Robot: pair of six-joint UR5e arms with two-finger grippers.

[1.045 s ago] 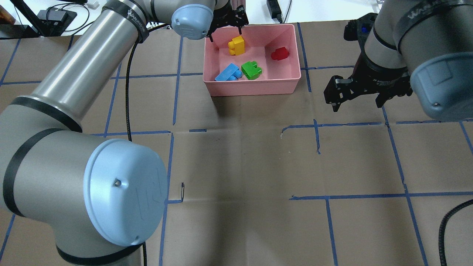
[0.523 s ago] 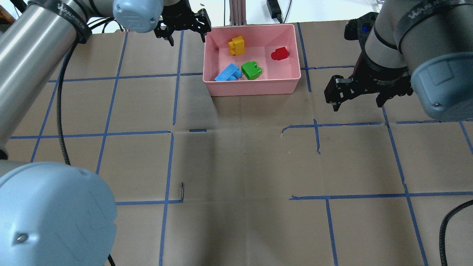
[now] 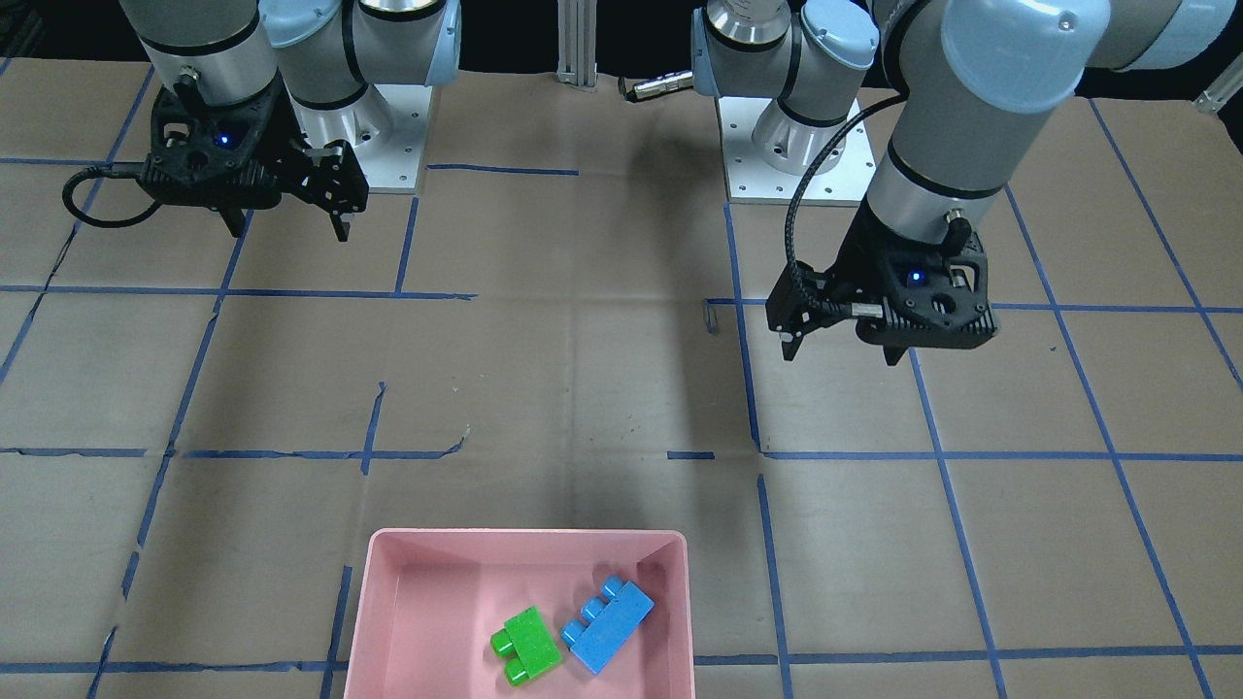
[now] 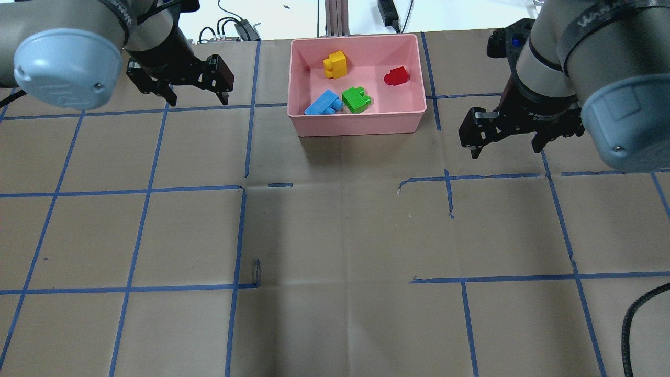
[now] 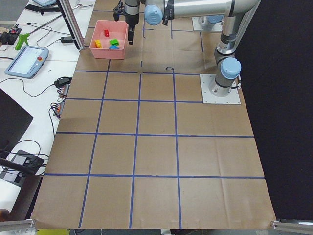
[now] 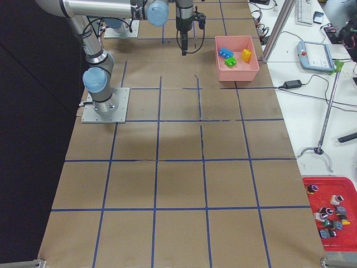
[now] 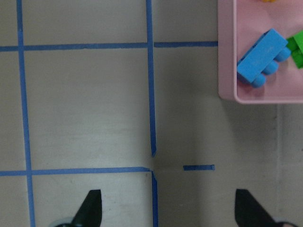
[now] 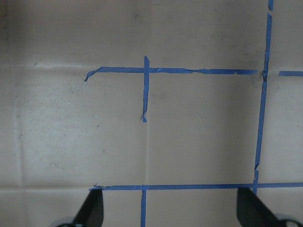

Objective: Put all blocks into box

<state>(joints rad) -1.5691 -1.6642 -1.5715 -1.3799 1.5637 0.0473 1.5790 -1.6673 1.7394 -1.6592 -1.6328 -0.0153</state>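
Brown cardboard covers the table (image 4: pixel 340 235), marked off with blue tape (image 7: pixel 150 94) in a grid. Landmark for all positions: the pink box (image 4: pixel 361 121), at the table's far edge, mid-width in the overhead view.

Nearest the robot, the right gripper (image 4: pixel 506 148) hangs off the box's right side, slightly nearer than the box's near wall and well apart from it. Its fingers are spread wide and hold nothing (its wrist view shows only taped cardboard between the two tips).

Next, the left gripper (image 4: pixel 198 99) hangs off the box's left side, level with the box's near half and apart from it. Its fingers are spread wide too, with nothing held. Its wrist view catches the box's near left corner.

Box contents, near wall first:
- The light blue block (image 4: pixel 323 103) lies in the near left corner.
- The green block (image 4: pixel 356 99) is just beside it on the right (contact not resolvable).
- The yellow block (image 4: pixel 335 65) is toward the far wall, left of centre.
- The red block (image 4: pixel 396 76) is in the right half, apart from the others.

All four blocks lie inside the box.
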